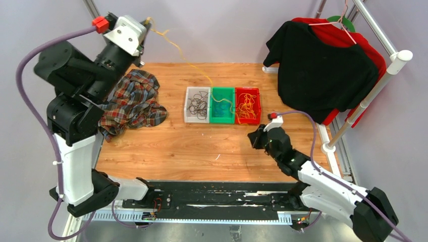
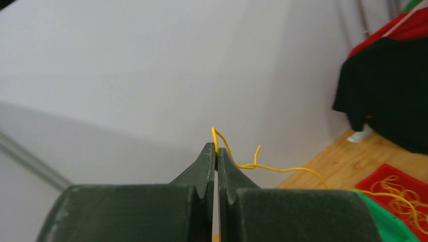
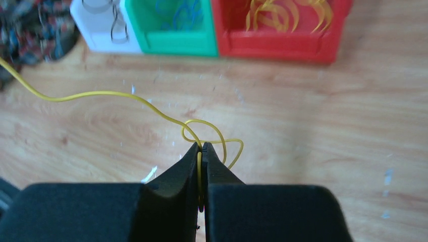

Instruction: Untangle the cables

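Yellow cable (image 3: pixel 101 94) was pinched by both left gripper (image 2: pixel 217 151) and right gripper (image 3: pixel 202 148); pulling apart could tighten its loop (image 3: pixel 218 135)

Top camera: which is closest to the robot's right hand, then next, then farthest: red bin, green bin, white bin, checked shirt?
1. Red bin, just beyond the right hand.
2. Green bin, middle of the row.
3. White bin, left end.
4. Checked shirt, far left.
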